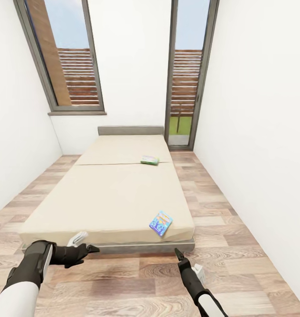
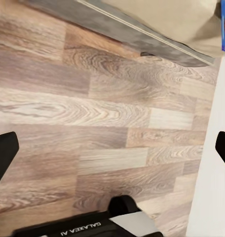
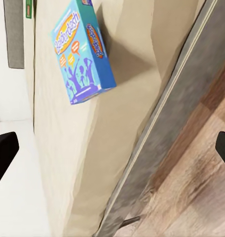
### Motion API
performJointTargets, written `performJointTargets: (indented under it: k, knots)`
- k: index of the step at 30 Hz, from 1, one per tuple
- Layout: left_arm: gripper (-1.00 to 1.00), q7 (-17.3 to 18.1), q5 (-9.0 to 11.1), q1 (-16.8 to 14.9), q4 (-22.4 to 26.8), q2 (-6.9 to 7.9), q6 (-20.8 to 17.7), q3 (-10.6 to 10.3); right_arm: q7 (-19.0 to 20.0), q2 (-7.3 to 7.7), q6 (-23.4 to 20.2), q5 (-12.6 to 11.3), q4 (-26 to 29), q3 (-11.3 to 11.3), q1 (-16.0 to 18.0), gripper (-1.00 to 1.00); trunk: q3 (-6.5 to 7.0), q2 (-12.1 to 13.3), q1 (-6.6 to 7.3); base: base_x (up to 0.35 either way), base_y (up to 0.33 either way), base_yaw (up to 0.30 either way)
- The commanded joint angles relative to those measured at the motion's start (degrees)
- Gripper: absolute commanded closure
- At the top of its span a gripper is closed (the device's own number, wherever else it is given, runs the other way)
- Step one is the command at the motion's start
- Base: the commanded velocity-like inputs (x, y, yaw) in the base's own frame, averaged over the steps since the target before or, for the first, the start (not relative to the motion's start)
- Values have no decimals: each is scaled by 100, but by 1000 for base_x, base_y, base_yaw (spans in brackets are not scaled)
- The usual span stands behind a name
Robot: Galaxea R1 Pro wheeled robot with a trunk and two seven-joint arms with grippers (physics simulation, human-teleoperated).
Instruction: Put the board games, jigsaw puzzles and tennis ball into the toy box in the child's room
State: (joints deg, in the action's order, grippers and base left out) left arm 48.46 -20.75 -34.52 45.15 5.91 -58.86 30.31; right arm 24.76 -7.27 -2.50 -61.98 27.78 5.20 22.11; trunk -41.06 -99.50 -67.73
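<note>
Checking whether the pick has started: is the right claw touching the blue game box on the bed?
Apart. In the head view the right claw hangs over the floor, with the bed edge between it and the blue game box.

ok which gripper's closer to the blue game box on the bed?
Right. The right gripper hangs just below the blue game box, over the floor by the bed. The left gripper is farther off toward the bed's other corner.
</note>
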Motion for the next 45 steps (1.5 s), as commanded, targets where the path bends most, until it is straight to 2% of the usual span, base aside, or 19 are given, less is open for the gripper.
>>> performJointTargets:
  k: [1,30,45]
  knots:
    - [-100,90,-67,-1,3,-3,-23,16,26,-4,-23,-53,-4,16,4,-100,-5,-2,0,58,41,0]
    - [-100,159,-41,7,3,2,-29,18,-7,5,-2,-43,-9,9,42,-100,-5,-2,0,41,42,0]
    - [-100,164,-34,7,3,6,-54,28,46,32,-8,-43,-9,6,74,-100,-275,-604,-330,1,0,0]
